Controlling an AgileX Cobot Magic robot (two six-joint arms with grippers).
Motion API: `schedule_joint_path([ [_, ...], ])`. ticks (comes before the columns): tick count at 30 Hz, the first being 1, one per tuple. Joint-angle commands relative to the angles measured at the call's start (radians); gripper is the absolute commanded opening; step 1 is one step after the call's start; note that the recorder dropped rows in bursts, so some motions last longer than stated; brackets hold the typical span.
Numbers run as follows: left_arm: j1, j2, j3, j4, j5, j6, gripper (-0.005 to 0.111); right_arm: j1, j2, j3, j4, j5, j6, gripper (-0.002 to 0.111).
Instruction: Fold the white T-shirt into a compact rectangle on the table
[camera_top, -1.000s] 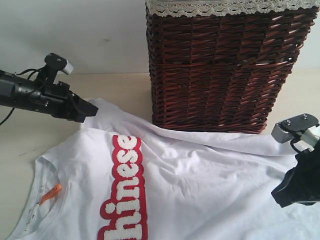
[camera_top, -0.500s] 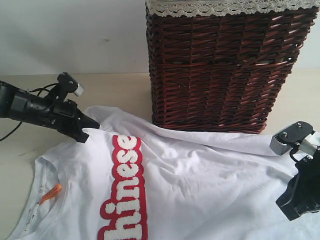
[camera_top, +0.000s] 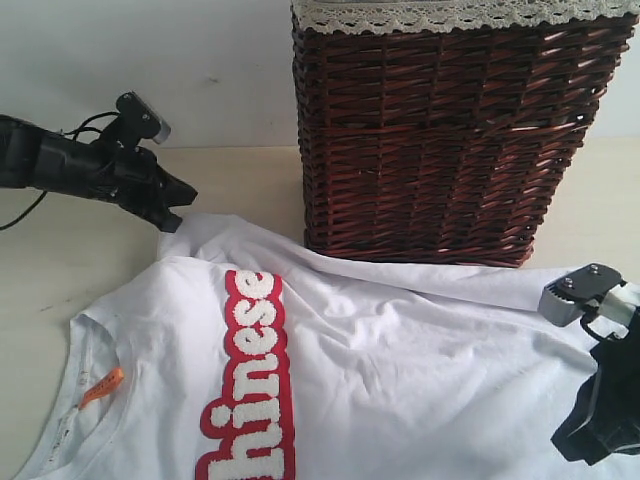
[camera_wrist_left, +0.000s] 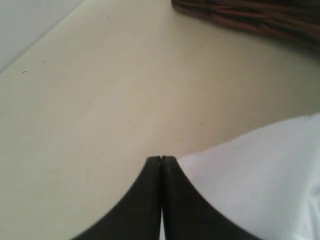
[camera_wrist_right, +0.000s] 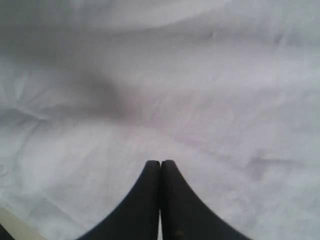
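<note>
Folding the sleeve (camera_top: 215, 235) inward needs a sure pinch: left gripper (camera_wrist_left: 160, 159) clenched beside its corner, cloth apparently missed; right gripper (camera_wrist_right: 160, 162) clenched empty over shirt (camera_top: 400, 370).

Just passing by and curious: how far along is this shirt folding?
Done: nothing folded; the white cotton T-shirt lies spread on the pale beige table. In hand: left hand shut at a sleeve edge, right hand shut over the cloth. Left: every fold.

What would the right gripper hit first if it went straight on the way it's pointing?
The white T-shirt: its fabric fills everything ahead of the right gripper, whose fingers are shut. How far off the cloth lies, I can't tell.
</note>
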Motion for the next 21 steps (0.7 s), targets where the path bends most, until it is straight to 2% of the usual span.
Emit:
schedule_joint_path([
  [1, 0.007, -0.077, -0.008, 0.163, 0.13, -0.211, 0.0, -0.001, -0.003, 0.003, -0.037, -0.005, 0.002, 0.0],
  [4, 0.021, -0.138, -0.008, 0.328, 0.259, -0.482, 0.0, -0.001, -0.003, 0.003, -0.067, -0.018, 0.002, 0.0],
  [5, 0.028, -0.153, -0.008, 0.389, 0.343, -0.568, 0.0, -0.001, -0.003, 0.003, -0.077, -0.031, 0.002, 0.0],
  [8, 0.031, -0.185, 0.009, 0.493, 0.477, -0.688, 0.0, -0.001, -0.025, 0.003, -0.082, -0.104, 0.024, 0.0],
  [9, 0.033, -0.201, 0.027, 0.487, 0.446, -0.699, 0.0, -0.001, -0.045, 0.003, -0.082, -0.144, 0.057, 0.0],
  [12, 0.033, -0.276, 0.093, 0.418, 0.195, -0.673, 0.0, -0.001, -0.148, 0.003, -0.082, -0.302, 0.134, 0.0],
  [14, 0.033, -0.348, 0.121, 0.281, 0.011, -0.583, 0.0, -0.001, -0.235, 0.001, -0.082, -0.401, 0.184, 0.0],
  [18, 0.033, -0.493, 0.126, -0.071, -0.147, -0.404, 0.0, -0.001, -0.46, -0.013, -0.082, -0.619, 0.287, 0.0],
  [21, 0.033, -0.605, 0.126, -0.222, -0.149, -0.351, 0.0, -0.001, -0.655, -0.017, -0.082, -0.773, 0.35, 0.0],
])
